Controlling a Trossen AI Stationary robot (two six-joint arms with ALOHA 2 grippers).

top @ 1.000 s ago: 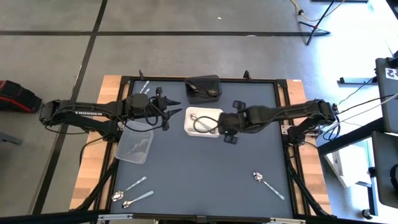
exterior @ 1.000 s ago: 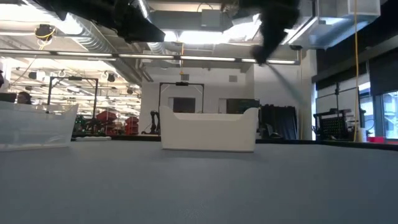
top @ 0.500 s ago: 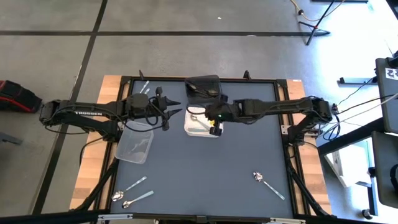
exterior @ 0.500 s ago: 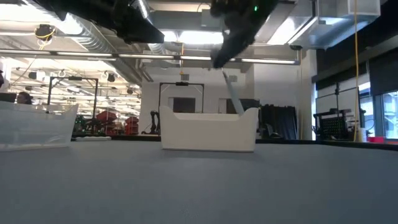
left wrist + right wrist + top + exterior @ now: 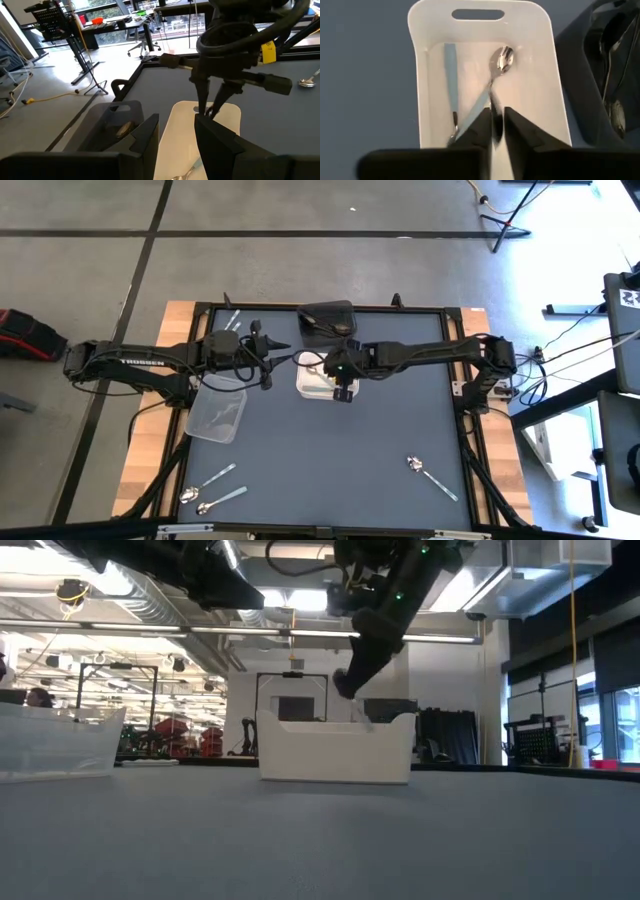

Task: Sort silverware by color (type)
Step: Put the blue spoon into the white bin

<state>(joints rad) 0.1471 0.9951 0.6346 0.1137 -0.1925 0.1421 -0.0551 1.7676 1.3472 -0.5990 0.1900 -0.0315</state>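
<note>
At the far left the left gripper (image 5: 277, 350) hangs just off the white bin's side, its two dark pointed fingers (image 5: 215, 142) spread apart and holding nothing. Beneath that arm sits a clear plastic tub (image 5: 218, 414), thin-walled and see-through, with rounded corners. Well below it, near the table's front edge, lie two shiny silver spoons (image 5: 212, 490) side by side on the matte dark-grey table (image 5: 330, 460).

Directly under the right gripper (image 5: 341, 385) stands the white bin (image 5: 420, 100), a smooth rectangular plastic container with rounded corners and a slot handle cut in its end wall. Two slim silver spoons (image 5: 492, 80) lie crossed on its floor: one shows a bright oval bowl, the other a flat pale handle. The right gripper's dark fingers (image 5: 520, 130) stand slightly parted, and the glossy spoon's handle runs into the narrow gap between them; whether they pinch it I cannot tell.

Just beyond the white bin is a black bin (image 5: 328, 320) holding darker grey spoons (image 5: 612, 107). Far to the right of both grippers, one more silver spoon (image 5: 430, 476) lies alone.
</note>
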